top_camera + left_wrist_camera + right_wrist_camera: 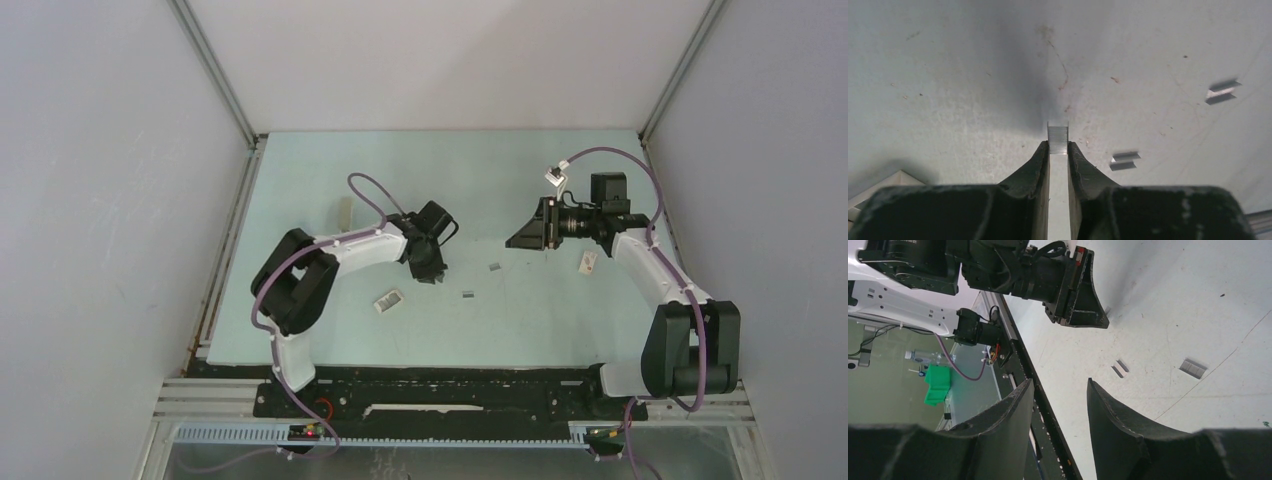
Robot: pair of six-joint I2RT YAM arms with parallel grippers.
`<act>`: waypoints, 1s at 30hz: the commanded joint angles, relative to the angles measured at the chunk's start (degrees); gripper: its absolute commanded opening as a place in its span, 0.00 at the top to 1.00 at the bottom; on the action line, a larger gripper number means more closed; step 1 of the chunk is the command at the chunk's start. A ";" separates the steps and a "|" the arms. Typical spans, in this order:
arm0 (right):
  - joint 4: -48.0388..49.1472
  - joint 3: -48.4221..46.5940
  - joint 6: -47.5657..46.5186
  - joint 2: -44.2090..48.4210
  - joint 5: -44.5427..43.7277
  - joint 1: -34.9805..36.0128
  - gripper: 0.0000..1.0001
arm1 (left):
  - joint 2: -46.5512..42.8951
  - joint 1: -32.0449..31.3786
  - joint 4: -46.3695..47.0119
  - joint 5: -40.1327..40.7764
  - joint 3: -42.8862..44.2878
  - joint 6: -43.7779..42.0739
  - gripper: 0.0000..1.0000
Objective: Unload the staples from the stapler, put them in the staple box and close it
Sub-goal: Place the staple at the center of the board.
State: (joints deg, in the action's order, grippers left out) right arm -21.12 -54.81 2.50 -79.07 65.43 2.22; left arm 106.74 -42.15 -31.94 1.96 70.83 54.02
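My left gripper (1058, 144) is shut on a short silvery strip of staples (1058, 132), which sticks out past the fingertips just above the pale table. From above it (432, 270) sits near the centre. Two more staple strips lie loose to its right, one near (1124, 161) and one farther (1223, 92); from above they lie mid-table (467, 294) (495, 266). My right gripper (1059, 382) is open and empty, held above the table right of centre (516, 240). I cannot pick out a stapler with certainty.
A small ribbed grey-white block (388, 301) lies in front of the left gripper and shows in the left wrist view. A small white piece (588, 262) lies by the right arm. A pale narrow object (345, 213) stands behind the left arm. Walls enclose three sides.
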 commanded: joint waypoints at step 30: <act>-12.20 -4.99 -16.82 1.01 -10.95 10.97 0.45 | -35.32 0.45 8.06 11.72 -14.15 -13.91 0.33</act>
State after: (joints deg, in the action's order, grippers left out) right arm -27.64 -55.22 -7.25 -77.89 59.09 9.06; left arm 85.80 -42.11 -28.80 6.98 63.51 47.20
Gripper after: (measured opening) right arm 0.547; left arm 0.623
